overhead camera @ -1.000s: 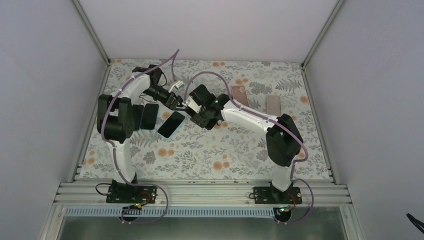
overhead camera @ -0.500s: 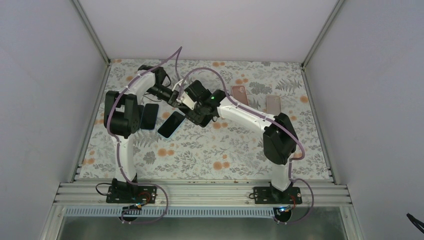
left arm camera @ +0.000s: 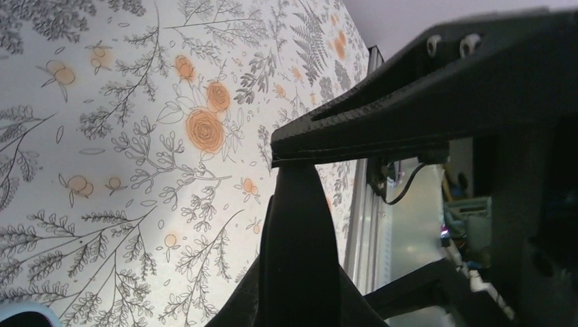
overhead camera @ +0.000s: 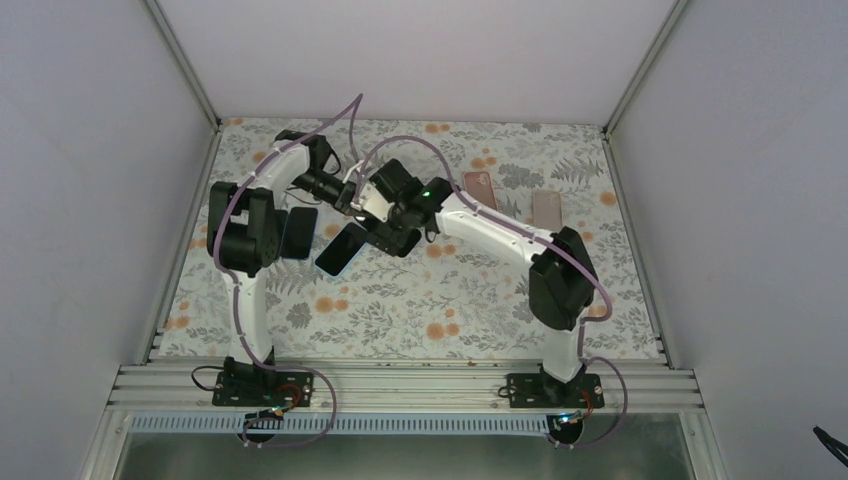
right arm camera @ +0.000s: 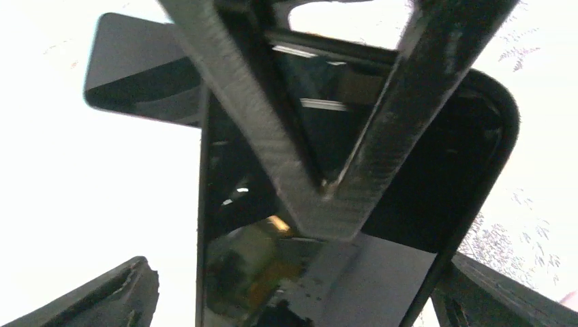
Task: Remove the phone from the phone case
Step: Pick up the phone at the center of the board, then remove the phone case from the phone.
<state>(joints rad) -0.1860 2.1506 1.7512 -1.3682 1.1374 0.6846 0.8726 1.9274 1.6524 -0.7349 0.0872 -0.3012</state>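
From above, the phone [overhead camera: 343,248] lies face up inside its pale-blue phone case [overhead camera: 323,267] on the flowered worktop [overhead camera: 450,300], left of centre and not yet out. The left pincer [overhead camera: 352,205] and right pincer [overhead camera: 370,238] meet over its far end. 1 dark handset [overhead camera: 298,232] lies just beside it.

In the left wrist view, the left pincer's tips are brought nearly together with a dark piece visible between them.

In the right wrist view, the right pincer is spread wide, 1 finger on each side of the phone, gripping nothing. The left tips form a V over the glass. They would likely do better hooking a corner of the case's rim while the right steadies the long edges.
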